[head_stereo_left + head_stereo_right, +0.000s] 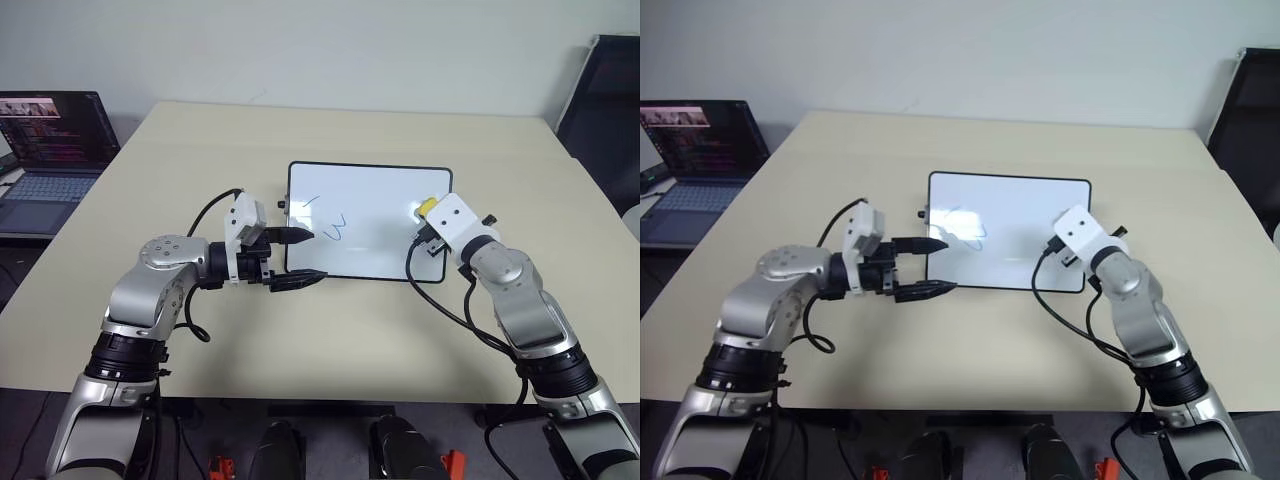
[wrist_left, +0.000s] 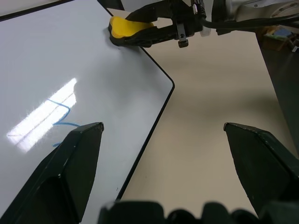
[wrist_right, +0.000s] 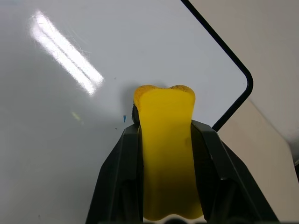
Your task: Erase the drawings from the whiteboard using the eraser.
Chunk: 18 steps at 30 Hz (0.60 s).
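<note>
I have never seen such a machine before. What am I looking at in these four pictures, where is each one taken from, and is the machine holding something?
This is a humanoid robot with two arms, each ending in a two-fingered gripper. Two pictures come from cameras in its head, looking down over a beige table. The other two come from a camera on each wrist.

On the table lies a whiteboard with blue drawings. A laptop stands open on a separate surface to the robot's left.

The right gripper is shut on a yellow eraser, placed at the board's corner. The left gripper is open and holds nothing, its fingers at the board's opposite edge.
</note>
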Each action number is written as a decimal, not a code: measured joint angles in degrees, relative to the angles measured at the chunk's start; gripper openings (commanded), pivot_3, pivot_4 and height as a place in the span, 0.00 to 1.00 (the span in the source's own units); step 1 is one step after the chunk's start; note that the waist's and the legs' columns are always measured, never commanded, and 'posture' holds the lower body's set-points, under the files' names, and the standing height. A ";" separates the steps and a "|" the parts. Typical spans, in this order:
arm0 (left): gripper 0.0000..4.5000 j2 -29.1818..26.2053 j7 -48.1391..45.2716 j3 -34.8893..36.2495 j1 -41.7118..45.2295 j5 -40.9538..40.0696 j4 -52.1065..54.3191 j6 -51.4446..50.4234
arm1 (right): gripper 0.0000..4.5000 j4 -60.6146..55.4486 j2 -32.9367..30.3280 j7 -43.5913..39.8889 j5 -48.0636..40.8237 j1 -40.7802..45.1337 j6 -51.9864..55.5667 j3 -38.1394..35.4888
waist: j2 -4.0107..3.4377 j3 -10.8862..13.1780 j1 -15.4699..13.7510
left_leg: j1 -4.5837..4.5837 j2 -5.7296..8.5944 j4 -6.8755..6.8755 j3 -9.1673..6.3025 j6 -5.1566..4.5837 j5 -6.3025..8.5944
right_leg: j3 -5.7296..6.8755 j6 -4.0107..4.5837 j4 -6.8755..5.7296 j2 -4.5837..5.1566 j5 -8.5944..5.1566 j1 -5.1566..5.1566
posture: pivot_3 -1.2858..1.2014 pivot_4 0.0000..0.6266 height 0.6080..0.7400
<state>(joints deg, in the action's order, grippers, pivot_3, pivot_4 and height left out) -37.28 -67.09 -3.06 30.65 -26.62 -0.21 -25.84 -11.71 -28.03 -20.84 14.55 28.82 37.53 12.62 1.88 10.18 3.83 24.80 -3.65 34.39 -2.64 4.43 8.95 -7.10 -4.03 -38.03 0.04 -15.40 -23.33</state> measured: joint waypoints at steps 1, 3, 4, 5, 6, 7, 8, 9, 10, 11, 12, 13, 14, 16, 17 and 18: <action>1.00 0.00 0.01 0.00 -0.01 0.00 0.11 0.00 | 0.24 -0.87 -0.42 -1.30 -0.07 -0.62 0.49 0.34 | 0.00 0.00 0.00 | -0.01 -0.01 -0.01 -0.02 0.00 0.00 | 0.02 0.01 -0.01 -0.01 -0.01 0.00 | 0.52 0.24 1.00; 1.00 0.00 0.07 0.00 -0.04 -0.01 0.13 -0.06 | 0.24 -2.32 -0.59 -3.47 -0.25 -1.59 1.63 1.31 | 0.00 0.00 0.06 | -0.02 -0.02 0.00 -0.03 0.00 0.00 | 0.02 0.02 -0.02 -0.02 -0.01 0.00 | 0.52 0.24 1.00; 1.00 0.00 0.11 0.00 -0.03 -0.01 0.15 -0.08 | 0.24 -3.22 -0.69 -4.56 -0.31 -2.27 2.30 1.94 | 0.00 0.00 0.08 | -0.04 -0.01 0.01 -0.03 0.00 0.00 | 0.01 0.02 -0.02 -0.02 -0.01 0.02 | 0.52 0.24 1.00; 1.00 0.00 0.14 0.00 -0.04 -0.01 0.16 -0.10 | 0.24 -3.91 -0.69 -5.42 -0.36 -2.96 2.78 2.42 | 0.01 -0.01 0.09 | -0.05 -0.01 0.05 -0.03 0.00 -0.01 | 0.01 0.03 -0.02 -0.02 0.00 0.04 | 0.52 0.24 1.00; 1.00 0.00 0.16 0.00 -0.04 -0.01 0.16 -0.14 | 0.24 -4.23 -0.72 -6.02 -0.34 -3.22 3.12 2.78 | 0.01 -0.01 0.12 | -0.04 0.00 0.11 -0.03 0.00 -0.01 | 0.00 0.03 -0.03 -0.01 0.00 0.04 | 0.52 0.24 1.00; 1.00 0.00 0.18 0.00 -0.04 -0.01 0.17 -0.16 | 0.24 -4.35 -0.79 -6.65 -0.30 -3.30 3.39 3.05 | 0.01 -0.01 0.16 | -0.04 0.00 0.16 -0.03 0.00 -0.01 | -0.01 0.03 -0.02 -0.01 0.01 0.05 | 0.52 0.24 1.00; 1.00 0.01 0.18 0.00 -0.05 -0.01 0.17 -0.18 | 0.24 -4.36 -0.81 -6.89 -0.25 -3.31 3.59 3.18 | 0.01 -0.01 0.19 | -0.04 0.00 0.22 -0.02 0.00 0.00 | -0.01 0.04 -0.02 0.00 0.01 0.05 | 0.52 0.24 1.00; 1.00 0.01 0.19 0.00 -0.05 -0.01 0.18 -0.21 | 0.24 -4.39 -0.81 -7.11 -0.16 -3.31 3.82 3.21 | 0.01 -0.01 0.23 | -0.04 0.01 0.24 -0.02 0.00 -0.01 | -0.01 0.04 -0.02 0.01 0.01 0.06 | 0.52 0.24 1.00; 1.00 0.01 0.20 0.00 -0.06 -0.01 0.19 -0.23 | 0.24 -4.43 -0.82 -7.28 -0.07 -3.31 4.03 3.21 | 0.01 -0.01 0.29 | -0.04 0.01 0.27 -0.02 0.00 -0.01 | -0.01 0.04 -0.02 0.02 0.01 0.07 | 0.52 0.24 1.00; 1.00 0.01 0.24 0.00 -0.08 -0.02 0.20 -0.27 | 0.24 -4.49 -0.86 -7.43 0.00 -3.31 4.15 3.21 | 0.02 -0.01 0.31 | -0.04 0.01 0.28 -0.03 0.00 -0.01 | -0.01 0.04 -0.02 0.02 0.01 0.07 | 0.52 0.24 1.00; 1.00 0.01 0.43 0.02 -0.24 -0.06 0.34 -0.41 | 0.24 -4.71 -1.03 -7.89 -0.01 -3.32 4.35 3.21 | 0.01 -0.01 0.33 | -0.04 0.01 0.28 -0.02 0.00 0.00 | -0.01 0.04 -0.02 0.02 0.01 0.08 | 0.52 0.24 1.00; 1.00 0.01 0.70 0.03 -0.49 -0.09 0.44 -0.58 | 0.24 -4.96 -1.20 -8.34 -0.03 -3.35 4.48 3.24 | 0.01 -0.01 0.33 | -0.04 0.01 0.27 -0.02 0.00 0.00 | -0.01 0.04 -0.02 0.03 0.01 0.08 | 0.52 0.24 1.00; 1.00 0.01 1.07 0.05 -0.83 -0.12 0.59 -0.89 | 0.24 -5.21 -1.41 -8.88 -0.06 -3.40 4.61 3.24 | 0.02 -0.01 0.34 | -0.04 0.01 0.27 -0.02 0.00 0.00 | 0.00 0.03 -0.02 0.03 0.01 0.08 | 0.52 0.24 1.00; 1.00 0.00 1.88 0.34 -1.97 -0.26 0.86 -1.41 | 0.24 -6.07 -1.74 -9.90 -0.14 -3.81 4.97 3.36 | 0.01 -0.01 0.34 | -0.04 0.00 0.21 -0.03 0.00 0.00 | 0.01 0.03 -0.02 0.02 0.01 0.05 | 0.52 0.24 1.00; 1.00 -0.02 2.29 0.67 -2.76 -0.32 1.08 -1.57 | 0.24 -6.34 -1.75 -10.31 -0.17 -3.99 4.97 3.51 | 0.01 -0.01 0.34 | -0.04 0.00 0.15 -0.03 0.00 0.00 | 0.02 0.03 -0.01 0.02 0.01 0.05 | 0.52 0.24 1.00; 1.00 -0.11 2.73 1.22 -4.05 -0.36 1.84 -1.75 | 0.24 -6.82 -1.77 -10.62 -0.16 -4.28 4.96 3.90 | 0.02 -0.01 0.48 | -0.04 -0.01 0.08 -0.02 0.00 0.00 | 0.01 0.03 0.01 0.02 0.01 0.03 | 0.52 0.24 1.00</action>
<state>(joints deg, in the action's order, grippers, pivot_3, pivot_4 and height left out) -37.39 -64.36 -1.84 26.60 -26.99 1.63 -27.59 -18.53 -29.81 -31.46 14.39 24.54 42.50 16.52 1.90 10.17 4.31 24.77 -3.66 34.47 -2.66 4.43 8.94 -7.09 -4.00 -38.02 0.06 -15.39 -23.30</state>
